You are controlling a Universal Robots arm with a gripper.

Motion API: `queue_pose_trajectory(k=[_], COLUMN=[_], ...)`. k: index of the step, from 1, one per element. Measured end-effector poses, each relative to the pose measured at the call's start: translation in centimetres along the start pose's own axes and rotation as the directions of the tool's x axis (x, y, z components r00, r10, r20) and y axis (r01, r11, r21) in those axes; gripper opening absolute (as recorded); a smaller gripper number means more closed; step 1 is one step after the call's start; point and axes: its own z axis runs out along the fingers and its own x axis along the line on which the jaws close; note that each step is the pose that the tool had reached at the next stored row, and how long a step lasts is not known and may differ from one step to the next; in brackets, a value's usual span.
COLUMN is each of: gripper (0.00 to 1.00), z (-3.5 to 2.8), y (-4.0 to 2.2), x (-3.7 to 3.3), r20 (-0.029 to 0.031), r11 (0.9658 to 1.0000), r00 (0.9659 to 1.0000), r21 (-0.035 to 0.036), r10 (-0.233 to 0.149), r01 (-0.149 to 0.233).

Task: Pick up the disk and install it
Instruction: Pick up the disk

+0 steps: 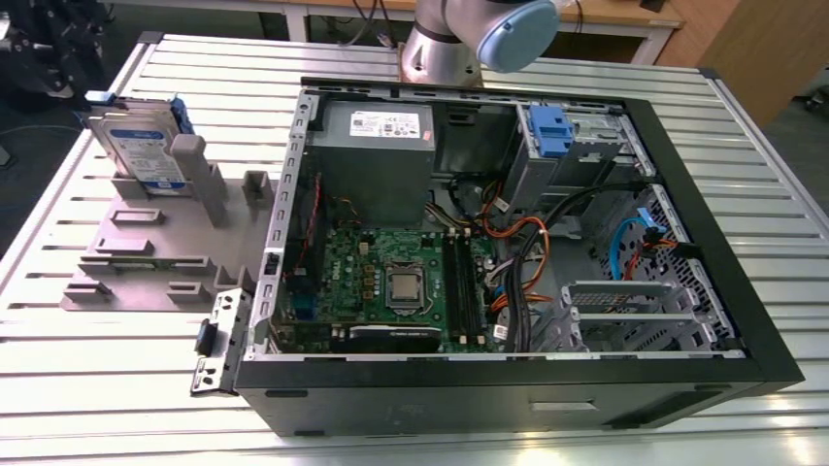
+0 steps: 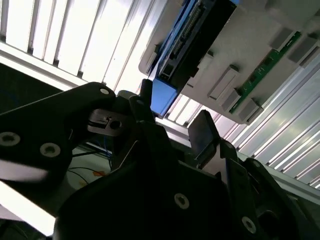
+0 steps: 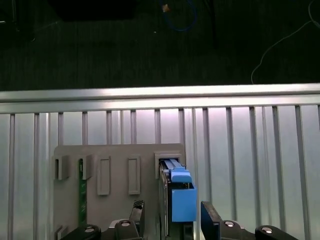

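The disk (image 1: 136, 146) stands upright in the grey holder rack (image 1: 143, 257), at the exterior view's left beside the open computer case (image 1: 518, 379). First wrist view: gripper (image 3: 172, 207) part open, fingers (image 3: 210, 222) flanking the blue bracket (image 3: 182, 200).

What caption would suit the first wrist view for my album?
Open gripper above the disk, which stands on edge in a grey holder.

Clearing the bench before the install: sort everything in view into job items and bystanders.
For the job:
- disk, upright in the grey holder
- claw, open, one finger either side of the disk in the first wrist view
- open computer case, probably where it goes

Just lying about:
- power supply box
- other blue-tabbed drive
- green circuit strip
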Motion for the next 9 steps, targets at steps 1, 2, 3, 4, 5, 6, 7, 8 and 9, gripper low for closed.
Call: queue_pose_trajectory(k=[1, 2, 3, 4, 5, 6, 7, 8, 9], gripper=[0.56, 0.56, 0.56, 0.56, 0.56, 0.56, 0.56, 0.56, 0.56], z=[0.17, 0.34, 0.51, 0.68, 0.84, 1.02, 1.18, 1.33, 1.49], y=[0.06, 0.11, 0.16, 0.20, 0.23, 0.24, 0.27, 0.30, 0.33], x=[-0.01, 0.00, -0.01, -0.01, -0.03, -0.08, -0.12, -0.16, -0.19], r20=[0.0014, 0.0026, 0.0032, 0.0037, 0.0040, 0.0039, 0.0041, 0.0044, 0.0047], r11=[1.0000, 1.0000, 0.9999, 0.9999, 0.9998, 0.9997, 0.9995, 0.9994, 0.9992], r00=[1.0000, 1.0000, 0.9999, 0.9998, 0.9998, 0.9996, 0.9995, 0.9994, 0.9992], r21=[0.0002, 0.0003, 0.0006, 0.0008, 0.0011, 0.0018, 0.0024, 0.0030, 0.0038], r10=[-0.004, -0.008, -0.013, -0.017, -0.021, -0.026, -0.031, -0.035, -0.039], r01=[0.004, 0.008, 0.013, 0.017, 0.021, 0.026, 0.031, 0.035, 0.039])
